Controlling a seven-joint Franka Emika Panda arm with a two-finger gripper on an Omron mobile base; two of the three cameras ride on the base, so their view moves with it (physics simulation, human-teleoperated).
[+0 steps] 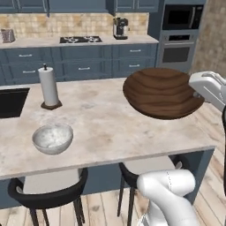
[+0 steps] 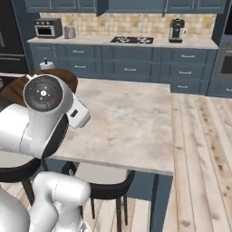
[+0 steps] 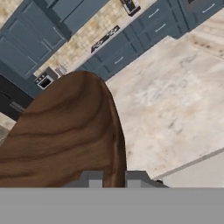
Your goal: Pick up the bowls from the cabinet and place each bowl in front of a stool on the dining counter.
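- Filling the hand view, the wide, shallow dark brown wooden bowl with grain rings is sitting right against the lens, its rim clamped in the pincer — the two dark tips are pressing on either side of the rim.
- From the left base view, that wooden bowl is hanging tilted above the right part of the large beige marble-look surface, not touching it.
- Resting near the front edge of the surface is the deep grey-white marbled stone bowl, directly behind a black stool with a pale seat.
- A second black stool is standing under the edge further right, below the wooden bowl.
- A white paper-towel roll on a dark stand is standing upright behind the stone bowl — beside the black inset sink.
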